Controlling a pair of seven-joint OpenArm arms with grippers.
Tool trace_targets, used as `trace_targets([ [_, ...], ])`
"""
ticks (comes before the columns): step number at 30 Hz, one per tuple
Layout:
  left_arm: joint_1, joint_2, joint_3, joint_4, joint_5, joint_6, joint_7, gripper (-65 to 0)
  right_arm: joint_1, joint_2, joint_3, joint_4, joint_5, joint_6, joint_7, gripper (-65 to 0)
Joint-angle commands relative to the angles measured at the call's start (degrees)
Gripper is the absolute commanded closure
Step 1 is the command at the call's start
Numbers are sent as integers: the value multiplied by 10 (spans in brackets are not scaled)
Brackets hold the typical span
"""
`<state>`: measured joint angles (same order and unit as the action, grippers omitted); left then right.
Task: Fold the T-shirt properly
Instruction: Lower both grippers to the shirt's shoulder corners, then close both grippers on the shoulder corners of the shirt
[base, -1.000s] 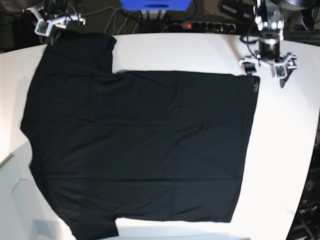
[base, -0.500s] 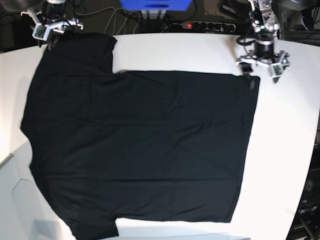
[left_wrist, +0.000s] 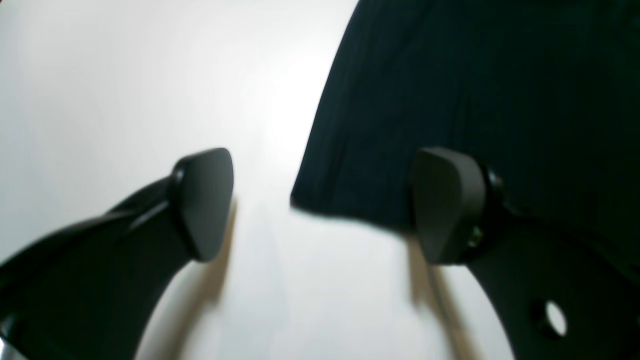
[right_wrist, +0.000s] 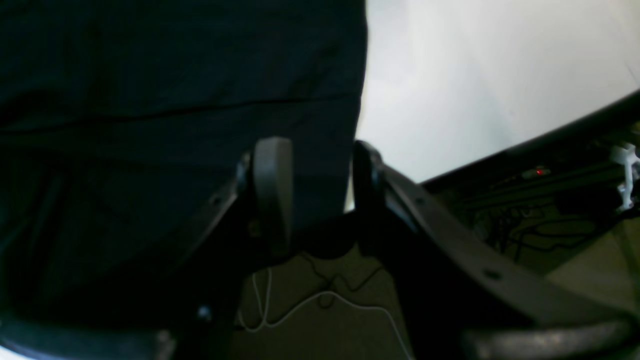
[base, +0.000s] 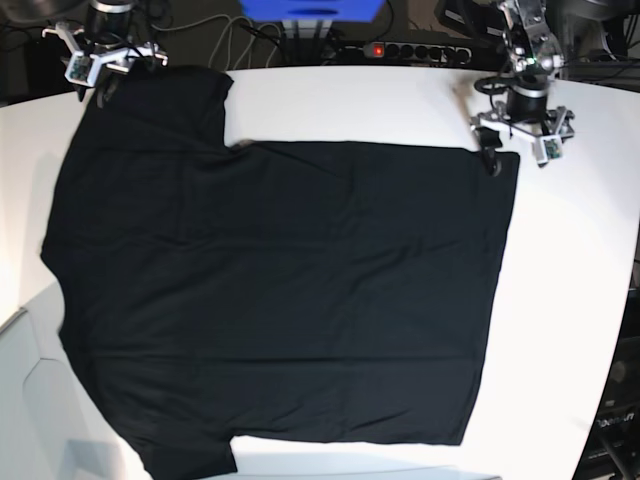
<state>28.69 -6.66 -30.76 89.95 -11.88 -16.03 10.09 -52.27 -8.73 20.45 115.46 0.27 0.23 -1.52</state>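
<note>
The black T-shirt (base: 280, 300) lies spread flat on the white table (base: 570, 300), sleeves toward the view's left. My left gripper (base: 515, 155) hovers at the shirt's far right hem corner. In the left wrist view this gripper (left_wrist: 325, 205) is open: the hem corner (left_wrist: 305, 202) lies between the fingers, and one finger (left_wrist: 445, 205) is over the cloth. My right gripper (base: 100, 85) is at the far sleeve by the table's back edge. In the right wrist view its jaws (right_wrist: 320, 187) stand apart, with the sleeve's edge (right_wrist: 345, 125) showing in the gap.
Behind the table's back edge are a power strip (base: 405, 50) with a red light, cables and a blue box (base: 310, 10). The floor with loose cables (right_wrist: 320, 300) shows below the back edge under the right gripper. The table ends close to the shirt at the front.
The left gripper has come down closer to the shirt's hem corner. The right gripper has crept slightly toward the far sleeve. The shirt has not moved.
</note>
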Motion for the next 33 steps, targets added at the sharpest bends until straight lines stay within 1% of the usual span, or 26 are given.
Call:
trace_targets([
  [1,5,-4,-4,6,-3,-5,-13,-533,-6,2,3,9,-2,1,14,-210],
  [8,9,-3,0,4,-4,-6,-13,-530,-1,2,4,9,-2,1,13,-210],
  [15,6,-4,0,-44,-4,-7,-13,-529,-1,2,4,9,-2,1,13,-210],
  [16,7,-4,0,-44,-4,-10,-13,-529,-1,2,4,9,-2,1,13,-210],
  [17,8,-4,0,-44,-4,-22,-13,-529,-1,2,4,9,-2,1,13,-210],
  [19,8,-4,0,-44,-4,-59,-13,-522,-1,2,4,9,-2,1,13,-210],
  [21,8,-4,0,-44,-4,-79,-13,-479,3,2,4,9,-2,1,13,-210],
  [23,8,-3,-3,-44,-4,-82,-13,-440,4,2,4,9,-2,1,13,-210],
  [26,8,7,-5,-43,-4,-82,-13,-438,6,2,4,9,-2,1,13,-210],
  [30,9,12,-7,-38,-4,-82,-13,-438,6,2,4,9,-2,1,13,-210],
  [33,5,22,-32,-38,-4,-82,-13,-438,6,2,4,9,-2,1,13,-210],
])
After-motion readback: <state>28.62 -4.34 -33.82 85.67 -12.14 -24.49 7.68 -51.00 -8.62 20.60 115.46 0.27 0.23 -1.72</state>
